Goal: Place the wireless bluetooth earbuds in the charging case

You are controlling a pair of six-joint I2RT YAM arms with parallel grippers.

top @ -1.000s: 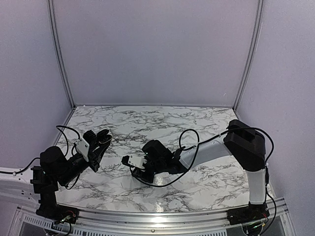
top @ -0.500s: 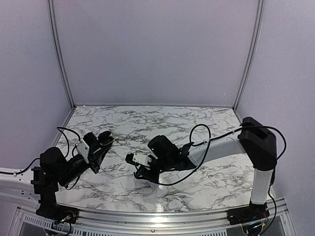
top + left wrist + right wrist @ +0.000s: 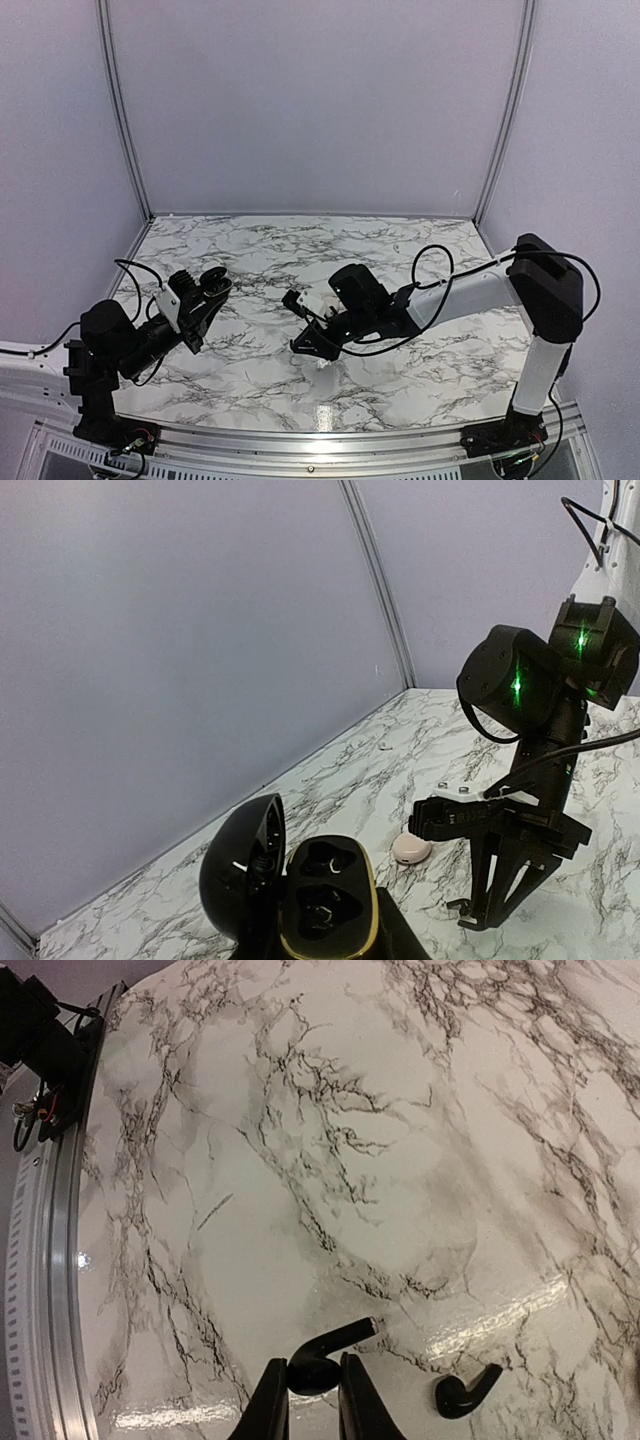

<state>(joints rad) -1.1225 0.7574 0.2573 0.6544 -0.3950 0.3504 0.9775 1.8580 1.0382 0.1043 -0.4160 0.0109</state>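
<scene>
Marble table [image 3: 300, 1160], right hand [image 3: 312, 1370] pinches earbud [image 3: 340, 1338], mid-table

Both arms are mostly black. The right arm [image 3: 470, 290] has a pale grey forearm tube, a looping black cable [image 3: 432, 262] and green lights [image 3: 517, 683] on its wrist housing. The left arm [image 3: 120, 335] carries a small white plate [image 3: 170, 303] near its claw [image 3: 208, 283].

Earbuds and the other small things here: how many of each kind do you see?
Black earbuds: 2
Open black case: 1
Small cream pebble-like thing: 1
Total: 4
</scene>
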